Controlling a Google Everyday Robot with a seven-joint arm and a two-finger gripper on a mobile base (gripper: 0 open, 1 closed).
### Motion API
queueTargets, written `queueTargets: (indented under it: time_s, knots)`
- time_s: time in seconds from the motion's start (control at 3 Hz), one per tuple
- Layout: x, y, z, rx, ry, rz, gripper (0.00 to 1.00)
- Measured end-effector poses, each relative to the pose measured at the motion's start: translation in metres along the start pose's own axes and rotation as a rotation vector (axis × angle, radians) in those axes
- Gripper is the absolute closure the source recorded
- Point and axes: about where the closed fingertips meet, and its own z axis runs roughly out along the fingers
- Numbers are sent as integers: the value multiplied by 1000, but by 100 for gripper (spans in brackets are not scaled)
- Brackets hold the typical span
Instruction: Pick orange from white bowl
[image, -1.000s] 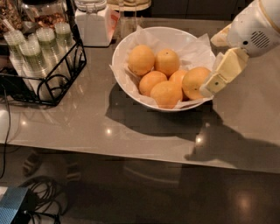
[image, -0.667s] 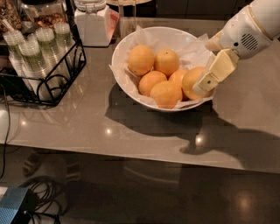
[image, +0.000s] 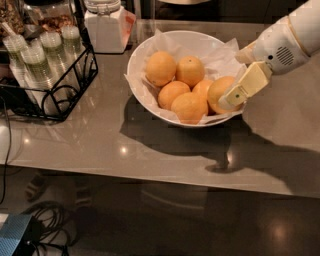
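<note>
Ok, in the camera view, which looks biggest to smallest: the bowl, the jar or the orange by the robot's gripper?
1. white bowl
2. white jar, farther back, top cut off
3. orange, beside the gripper at the bowl's right edge

No readable text, as far as I can tell; gripper (image: 230, 100) at right rim of white bowl (image: 131, 80).

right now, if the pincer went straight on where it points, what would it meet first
The rightmost orange: the pincer, at the white bowl's right rim, points down-left at it, perhaps touching; depth is unclear.
</note>
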Motion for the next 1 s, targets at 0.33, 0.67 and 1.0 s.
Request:
queueTargets:
  time_s: [0.33, 0.67, 1.0]
  knots:
    - [-3, 1, -1, 2, -5, -2, 17]
    - [-3, 1, -1, 2, -5, -2, 31]
    - [-1, 3, 5, -23, 8, -3, 13]
